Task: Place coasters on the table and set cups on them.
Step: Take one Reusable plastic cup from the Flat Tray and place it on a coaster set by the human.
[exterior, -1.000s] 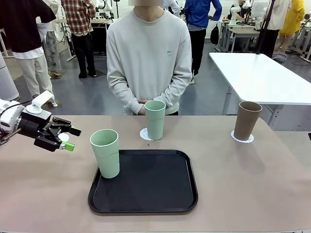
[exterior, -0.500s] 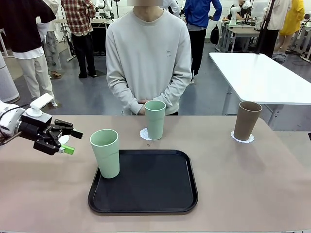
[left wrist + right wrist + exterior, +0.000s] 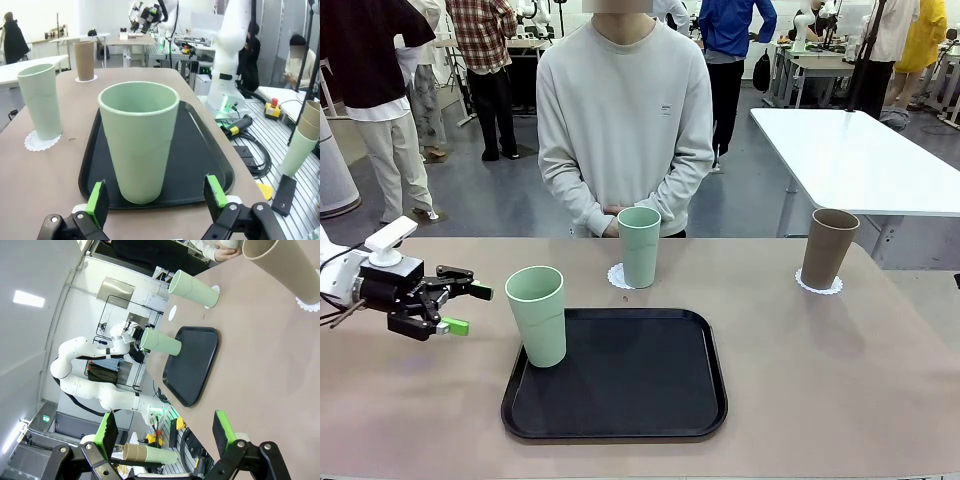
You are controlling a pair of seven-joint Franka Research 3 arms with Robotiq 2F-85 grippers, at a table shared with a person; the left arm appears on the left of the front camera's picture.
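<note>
1. Left gripper (image 3: 463, 309) is lying level above the left end of the wide beige-pink matte table (image 3: 840, 380), jaws spread wide, nothing between them, and I've got it pointed at the cup.
2. On my left wrist camera the pale mint green tapered matte tumbler (image 3: 139, 141) stands upright between the two green pads (image 3: 97, 203), not touched on either side.
3. That tumbler sits towards the far-left corner of the black rectangular tray (image 3: 620, 375), base on the tray, not yet on a coaster.
4. One small round white paper doily (image 3: 451, 283) lies bare near the table's left edge, just behind my open fingers; I reckon that's where this cup goes.
5. Second mint tumbler (image 3: 639, 247) is upright on its lacy doily (image 3: 617, 276) near the far edge, in front of the person.
6. Brown-tan tumbler (image 3: 828, 248) is on its scalloped doily (image 3: 818, 286) towards the far-right corner.
7. Right gripper (image 3: 165, 432) is parked spread apart and empty, well off from the cups.
8. Handling call: it looks empty and light, stiff-walled, matte so probably not slick, but tall and tapered, so easy to tip.
9. I'd clamp it around the middle of the wall, squeezing gently and lifting straight up.
</note>
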